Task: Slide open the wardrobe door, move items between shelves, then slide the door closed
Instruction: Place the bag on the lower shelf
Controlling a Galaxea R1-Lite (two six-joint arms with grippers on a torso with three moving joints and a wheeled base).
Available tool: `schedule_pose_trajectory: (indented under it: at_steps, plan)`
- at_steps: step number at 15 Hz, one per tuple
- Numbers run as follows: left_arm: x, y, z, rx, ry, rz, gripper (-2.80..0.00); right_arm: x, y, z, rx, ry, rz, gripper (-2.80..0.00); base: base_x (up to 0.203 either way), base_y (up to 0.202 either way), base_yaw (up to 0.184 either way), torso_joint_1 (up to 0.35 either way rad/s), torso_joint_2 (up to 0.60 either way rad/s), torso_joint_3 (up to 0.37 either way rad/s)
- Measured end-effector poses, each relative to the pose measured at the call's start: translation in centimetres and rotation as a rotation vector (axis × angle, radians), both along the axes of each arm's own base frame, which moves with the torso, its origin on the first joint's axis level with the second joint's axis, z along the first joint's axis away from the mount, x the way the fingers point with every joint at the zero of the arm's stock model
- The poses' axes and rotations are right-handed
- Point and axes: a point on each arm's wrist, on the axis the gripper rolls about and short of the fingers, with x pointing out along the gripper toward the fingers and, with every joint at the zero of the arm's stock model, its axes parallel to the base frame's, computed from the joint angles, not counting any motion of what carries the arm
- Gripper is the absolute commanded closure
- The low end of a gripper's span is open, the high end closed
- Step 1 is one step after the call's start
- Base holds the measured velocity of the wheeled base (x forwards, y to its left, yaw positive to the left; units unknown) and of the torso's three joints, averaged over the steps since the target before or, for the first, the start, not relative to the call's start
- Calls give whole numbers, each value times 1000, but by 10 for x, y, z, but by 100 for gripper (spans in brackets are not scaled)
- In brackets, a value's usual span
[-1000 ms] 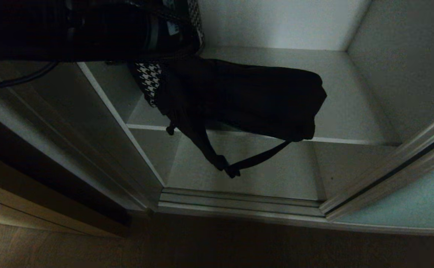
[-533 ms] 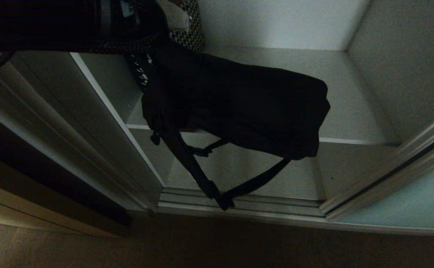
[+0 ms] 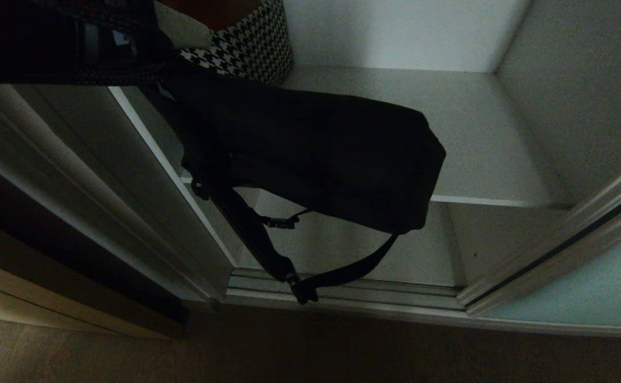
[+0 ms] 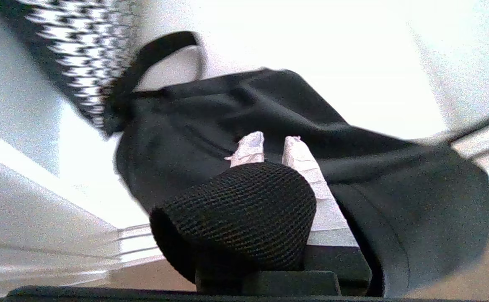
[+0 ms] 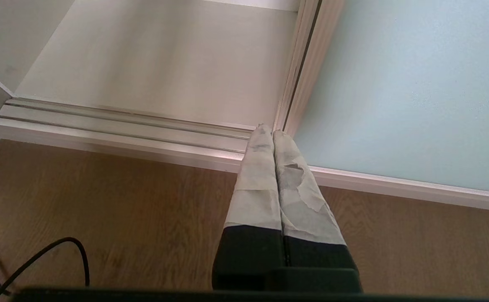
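Middle step, item transfer: I have the sliding wardrobe door (image 3: 581, 287) pushed aside at the right, and my left pincer (image 4: 274, 147) is clamped on the black bundle (image 3: 310, 154), its taped fingertips (image 4: 296, 153) nearly together and pressed into the fabric. The bundle hangs clear in the air in front of the upper shelf (image 3: 491, 154), out over that shelf's front edge, with its straps (image 3: 299, 276) dangling down toward the door track; it rests on neither shelf. The lower shelf (image 3: 337, 250) lies bare beneath it. I judge the next move calls for carrying the bundle to the destination shelf, lowering it well behind the front edge so the straps do not trail over the track, then releasing. My right pincer (image 5: 272, 133) is parked low near the floor by the door frame, fingers pressed together on nothing. Hard to read: the left arm fills the upper left of the head view as a dark mass, the exact grip point is buried in folds, and a houndstooth-patterned item (image 3: 246, 48) at the shelf's back left corner is cut off.
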Motion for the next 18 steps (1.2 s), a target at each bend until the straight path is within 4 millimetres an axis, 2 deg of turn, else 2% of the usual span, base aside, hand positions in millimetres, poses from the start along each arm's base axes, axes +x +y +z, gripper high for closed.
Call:
schedule_pose_trajectory:
  at_steps: [5,9,18]
  plan:
    - [3,16,-7,11,12,73,0,0,0,0,0,0,0,0,0,0,0,0,0,0]
    - [9,23,-2,-36,-34,127,0,0,0,0,0,0,0,0,0,0,0,0,0,0]
    - [28,13,4,-64,-75,144,0,0,0,0,0,0,0,0,-10,0,0,1,0,0]
